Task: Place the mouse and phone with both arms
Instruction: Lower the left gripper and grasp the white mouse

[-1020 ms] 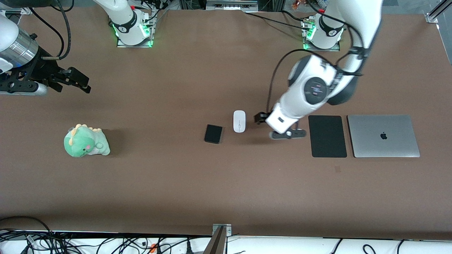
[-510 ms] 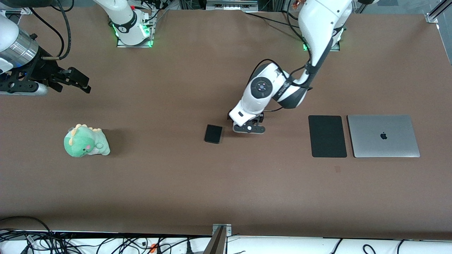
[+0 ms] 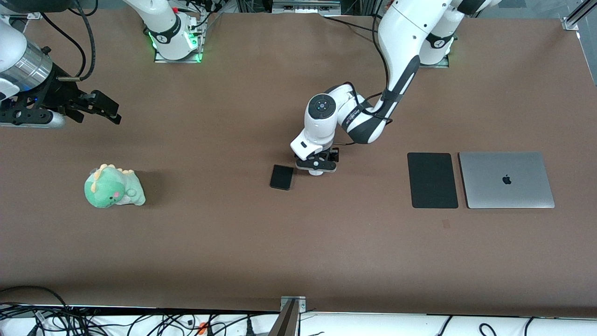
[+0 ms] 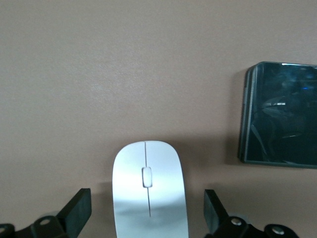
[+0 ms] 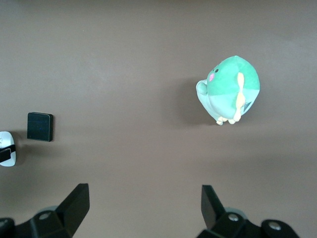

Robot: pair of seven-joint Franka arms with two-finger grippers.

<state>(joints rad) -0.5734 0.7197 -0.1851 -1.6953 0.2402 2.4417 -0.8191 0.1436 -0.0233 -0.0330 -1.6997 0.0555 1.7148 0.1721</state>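
The white mouse (image 4: 148,198) lies on the brown table, almost wholly covered by my left hand in the front view, where only a sliver (image 3: 316,172) shows. My left gripper (image 3: 317,164) is over it, open, with one finger on each side of the mouse and not touching it in the left wrist view (image 4: 146,203). The black phone (image 3: 282,177) lies flat right beside the mouse, toward the right arm's end; it also shows in the left wrist view (image 4: 280,119). My right gripper (image 3: 100,107) waits open and empty, up over the right arm's end of the table.
A green plush dinosaur (image 3: 114,186) sits below the right gripper's area and shows in the right wrist view (image 5: 230,89). A thin black pad (image 3: 432,179) and a closed silver laptop (image 3: 506,179) lie side by side toward the left arm's end.
My left arm has swung from beside the black pad toward the mouse and now covers it, fingers astride. The mouse, the phone and the right arm have not moved.
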